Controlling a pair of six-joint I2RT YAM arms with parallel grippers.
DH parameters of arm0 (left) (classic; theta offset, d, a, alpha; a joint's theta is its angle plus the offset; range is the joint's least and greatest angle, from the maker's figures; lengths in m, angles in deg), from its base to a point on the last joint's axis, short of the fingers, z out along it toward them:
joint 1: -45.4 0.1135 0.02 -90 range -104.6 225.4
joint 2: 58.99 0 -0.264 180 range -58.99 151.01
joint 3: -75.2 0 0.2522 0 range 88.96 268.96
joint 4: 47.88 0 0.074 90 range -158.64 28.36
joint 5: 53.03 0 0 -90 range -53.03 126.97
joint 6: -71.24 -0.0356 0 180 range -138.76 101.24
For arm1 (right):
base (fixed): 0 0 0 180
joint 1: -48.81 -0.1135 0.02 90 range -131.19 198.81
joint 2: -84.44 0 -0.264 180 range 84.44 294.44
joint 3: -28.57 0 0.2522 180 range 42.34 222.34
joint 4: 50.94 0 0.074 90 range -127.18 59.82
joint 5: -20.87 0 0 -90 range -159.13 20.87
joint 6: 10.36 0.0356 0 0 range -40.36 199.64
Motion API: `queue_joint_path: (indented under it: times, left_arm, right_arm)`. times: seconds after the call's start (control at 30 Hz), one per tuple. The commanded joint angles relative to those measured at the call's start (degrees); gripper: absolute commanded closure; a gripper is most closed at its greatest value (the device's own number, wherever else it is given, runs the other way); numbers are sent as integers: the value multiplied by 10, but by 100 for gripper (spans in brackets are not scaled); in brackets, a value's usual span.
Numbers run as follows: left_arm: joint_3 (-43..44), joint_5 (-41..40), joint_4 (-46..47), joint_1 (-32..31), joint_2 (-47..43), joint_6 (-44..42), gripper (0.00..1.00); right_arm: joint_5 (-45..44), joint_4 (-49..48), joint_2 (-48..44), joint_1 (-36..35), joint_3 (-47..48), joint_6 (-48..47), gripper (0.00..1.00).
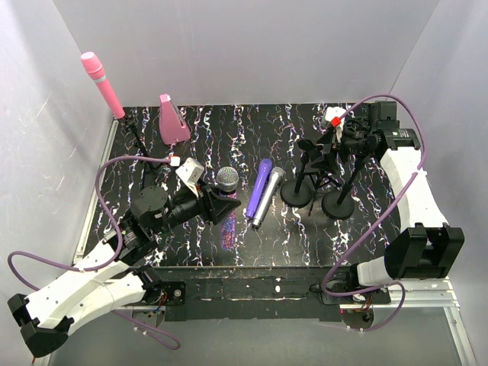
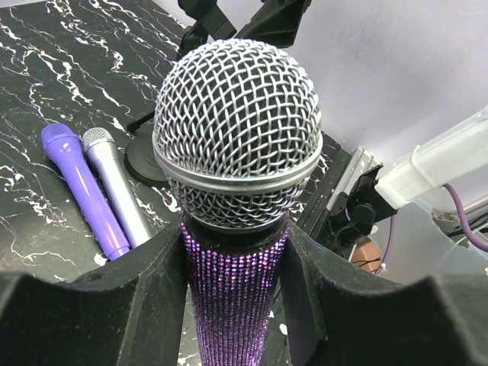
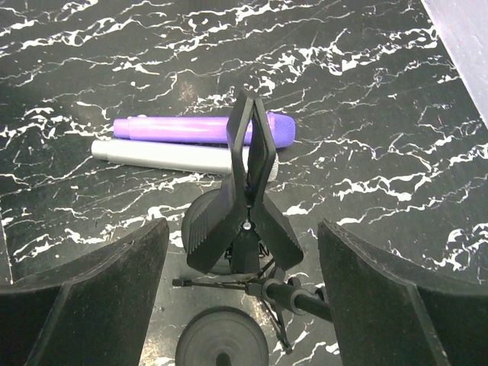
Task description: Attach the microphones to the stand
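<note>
Glitter mic fills the left wrist view, left fingers clamped on its studded body just under the mesh head (a stiff, probably top-heavy thing; the body is the place to hold, not the dentable mesh). Right fingers stand apart either side of a stand clip. Purple mic and silver mic lie side by side on the table.

Two robot arms in glossy white shells, left arm and right arm, chunky black joint housings, thin purple cables looping off each, small white camera box at each wrist, left gripper and right gripper with broad matte black wedge fingers.
</note>
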Motion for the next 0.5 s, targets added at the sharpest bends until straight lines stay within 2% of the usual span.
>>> queue_joint_path:
  times: [0.0,0.23,0.47]
  left_arm:
    - [2,11,42,2,3,-1,100]
    - [11,15,44,2,13,-5,100]
    - [13,15,45,2,17,-4,100]
  right_arm:
    - [56,-1,7,1,11,-10,16]
    - [69,-12,7,0,-5,-11,24]
    - [67,-12,7,-1,-20,-15,41]
